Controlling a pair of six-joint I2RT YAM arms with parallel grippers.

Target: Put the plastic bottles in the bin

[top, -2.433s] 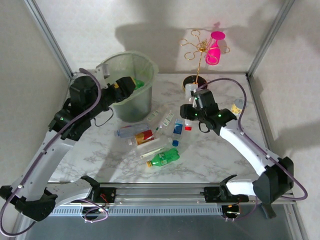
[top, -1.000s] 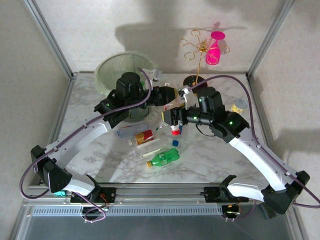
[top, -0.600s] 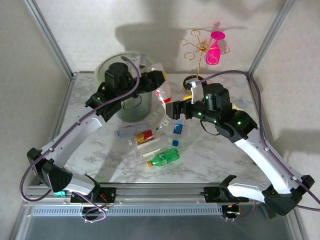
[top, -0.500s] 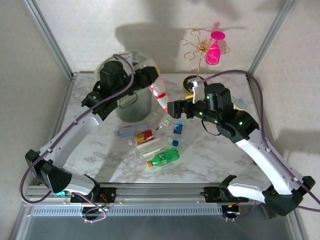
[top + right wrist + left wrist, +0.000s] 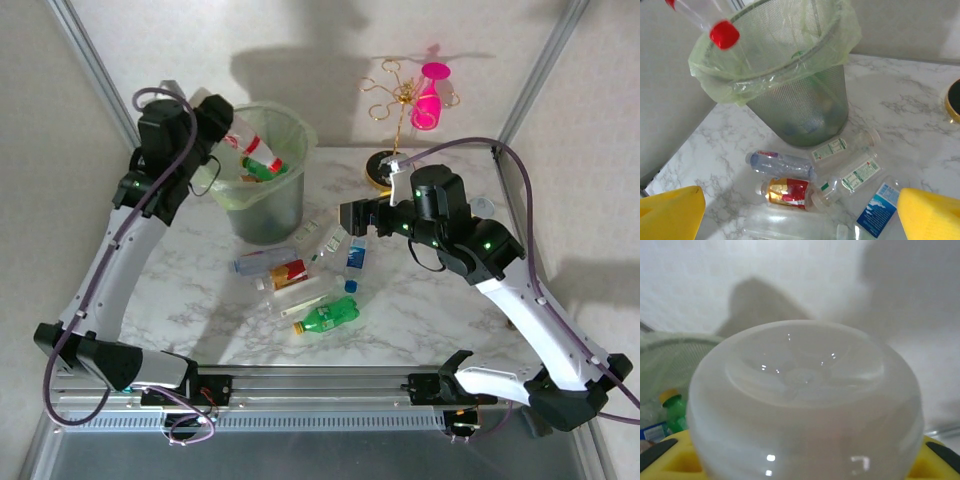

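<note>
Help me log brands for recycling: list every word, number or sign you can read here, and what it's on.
Nothing is legible.
Upper white-labelled bottle: print too small.
Lower white-labelled bottle: print too small.
Blue-labelled bottle: blurred.
Red-and-gold-labelled bottle: blurred.
Red-capped bottle over the bin: label blurred.

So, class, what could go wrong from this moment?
The left hand holds the red-capped bottle slanted, its base end near the rim of the bin; released here, it might clip the rim and tumble out. The open right hand hovers over tightly packed bottles on the table; a grab could set neighbours rolling.
</note>
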